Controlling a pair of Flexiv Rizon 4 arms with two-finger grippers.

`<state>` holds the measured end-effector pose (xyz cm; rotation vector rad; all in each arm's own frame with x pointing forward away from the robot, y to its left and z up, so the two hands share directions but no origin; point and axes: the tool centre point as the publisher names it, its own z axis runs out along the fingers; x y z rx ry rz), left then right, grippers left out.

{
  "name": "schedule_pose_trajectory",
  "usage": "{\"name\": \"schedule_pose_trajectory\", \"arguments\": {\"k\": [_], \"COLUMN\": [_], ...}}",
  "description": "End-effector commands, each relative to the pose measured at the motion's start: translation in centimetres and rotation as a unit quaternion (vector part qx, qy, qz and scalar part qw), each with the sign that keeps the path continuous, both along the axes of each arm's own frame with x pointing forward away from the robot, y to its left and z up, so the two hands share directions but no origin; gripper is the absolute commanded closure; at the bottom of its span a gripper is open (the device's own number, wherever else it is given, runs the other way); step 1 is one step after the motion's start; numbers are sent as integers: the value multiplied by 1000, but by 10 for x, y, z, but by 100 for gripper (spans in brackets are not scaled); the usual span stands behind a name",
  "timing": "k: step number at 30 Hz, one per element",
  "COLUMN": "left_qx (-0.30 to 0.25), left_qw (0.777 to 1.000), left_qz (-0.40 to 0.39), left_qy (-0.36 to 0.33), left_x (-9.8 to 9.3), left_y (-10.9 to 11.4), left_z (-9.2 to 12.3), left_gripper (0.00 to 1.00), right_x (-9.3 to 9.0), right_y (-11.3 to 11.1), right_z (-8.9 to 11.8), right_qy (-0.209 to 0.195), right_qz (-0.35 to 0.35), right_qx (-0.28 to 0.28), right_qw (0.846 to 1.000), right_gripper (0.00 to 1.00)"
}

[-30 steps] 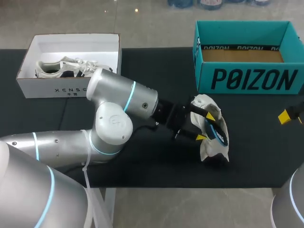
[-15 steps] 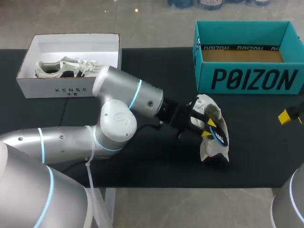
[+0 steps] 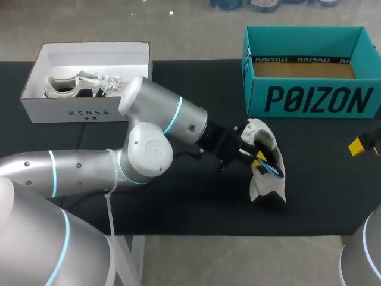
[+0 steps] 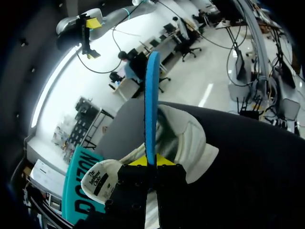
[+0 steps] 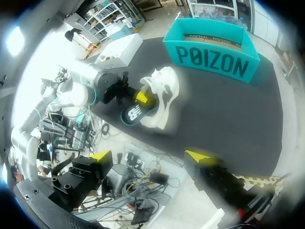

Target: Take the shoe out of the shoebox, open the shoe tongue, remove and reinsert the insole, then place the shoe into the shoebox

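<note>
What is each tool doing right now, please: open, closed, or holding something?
Left tool: closed on the thin blue-edged insole, at the white shoe.
Right tool: open, holding nothing.

The head camera looks down from above and behind, far enough back to take in the whole table. The left wrist camera sits close behind the left gripper, facing along the insole clamped in its jaws, with the shoe just ahead. The right wrist camera hangs high, the table far ahead of its jaws. All three views share the shoe and the teal box.
</note>
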<state>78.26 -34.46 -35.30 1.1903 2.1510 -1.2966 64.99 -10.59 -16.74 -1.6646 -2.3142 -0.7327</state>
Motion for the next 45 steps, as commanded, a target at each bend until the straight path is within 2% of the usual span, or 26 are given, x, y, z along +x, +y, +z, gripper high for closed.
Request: {"name": "schedule_pose_trajectory", "arguments": {"k": [1, 4, 5, 6, 7, 8, 9, 11, 12, 14, 18, 19, 24, 25, 27, 33, 41, 45], "left_qx": [6, 2, 0, -2, -5, -5, -7, -15, -17, -25, -37, -39, -46, -46, -47, -33, -5, 13], "left_qw": [1000, 1000, 1000, 1000, 1000, 1000, 1000, 1000, 999, 999, 999, 999, 999, 999, 999, 999, 1000, 1000], "left_qz": [16, 24, 25, 24, 24, 24, 24, 26, 26, 28, 28, 27, 19, 16, 12, -7, 0, 3], "left_qy": [-9, -9, -5, -2, 1, 1, 3, 6, 6, 6, 3, 3, 9, 13, 17, 9, -12, -14], "left_x": [4, 2, 1, -1, -4, -6, -6, -10, -11, -13, -16, -17, -21, -21, -22, -21, 0, 10], "left_y": [0, -2, -3, -3, -4, -3, -3, 0, 1, 3, 5, 5, -1, -3, -6, -12, -6, -2], "left_z": [0, 0, -2, -2, -2, -1, -2, 1, 3, 7, 16, 17, 19, 19, 17, 18, 18, 10], "left_gripper": [100, 100, 85, 55, 30, 13, 5, 5, 12, 13, 35, 36, 58, 69, 100, 100, 100, 100], "right_x": [2, 2, 2, 2, 2, 2, 2, 2, 2, 2, 2, 2, 2, 2, 2, 2, 2, 2], "right_y": [1, 1, 1, 1, 1, 1, 1, 1, 1, 1, 1, 1, 1, 1, 1, 1, 1, 1], "right_z": [-1, -1, -1, -1, -1, -1, -1, -1, -1, -1, -1, -1, -1, -1, -1, -1, -1, -1], "right_qy": [2, 2, 2, 2, 2, 2, 2, 2, 2, 2, 2, 2, 2, 2, 2, 2, 2, 2], "right_qz": [0, 0, 0, 0, 0, 0, 0, 0, 0, 0, 0, 0, 0, 0, 0, 0, 0, 0], "right_qx": [-1, -1, -1, -1, -1, -1, -1, -1, -1, -1, -1, -1, -1, -1, -1, -1, -1, -1], "right_qw": [1000, 1000, 1000, 1000, 1000, 1000, 1000, 1000, 1000, 1000, 1000, 1000, 1000, 1000, 1000, 1000, 1000, 1000], "right_gripper": [0, 0, 0, 0, 0, 0, 0, 0, 0, 0, 0, 0, 0, 0, 0, 0, 0, 0]}}
